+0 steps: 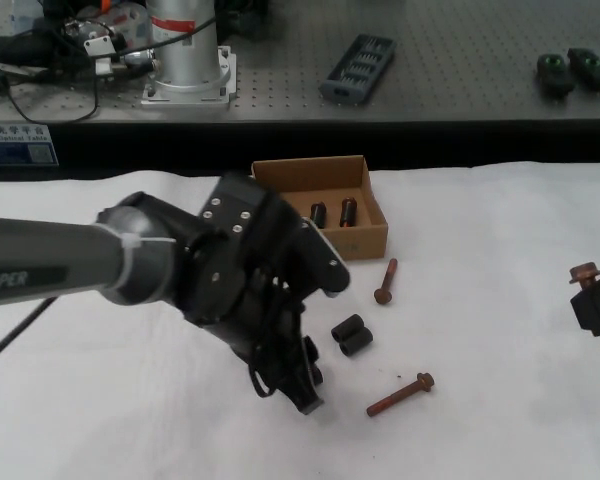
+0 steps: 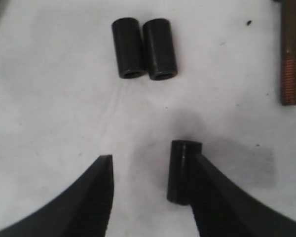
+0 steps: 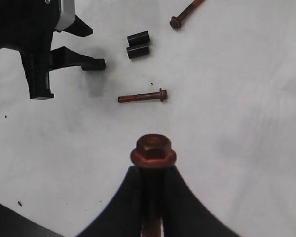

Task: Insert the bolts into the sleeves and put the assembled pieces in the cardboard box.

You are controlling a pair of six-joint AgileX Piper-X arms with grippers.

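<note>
Two sleeves [image 1: 351, 335] lie near the box [image 1: 365, 240] on white cloth [image 1: 480, 400]; I see my left gripper [image 2: 148, 163] spread wide, right gripper [image 3: 150, 170] clamping a bolt [image 3: 153, 150]; label [image 1: 15, 143] illegible.

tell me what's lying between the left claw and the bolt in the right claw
A loose bolt lies flat between the left claw and the held bolt; the right wrist view shows it.

The sleeves [image 2: 144, 48] are standing out black against the white cloth [image 1: 480, 300], the bolt [image 3: 153, 153] in the black right gripper [image 3: 152, 172] is showing rusty copper-brown, the cardboard box [image 1: 370, 238] is showing tan, and the black left gripper [image 2: 150, 163] is showing smooth, plain fingers [image 2: 96, 197].
</note>
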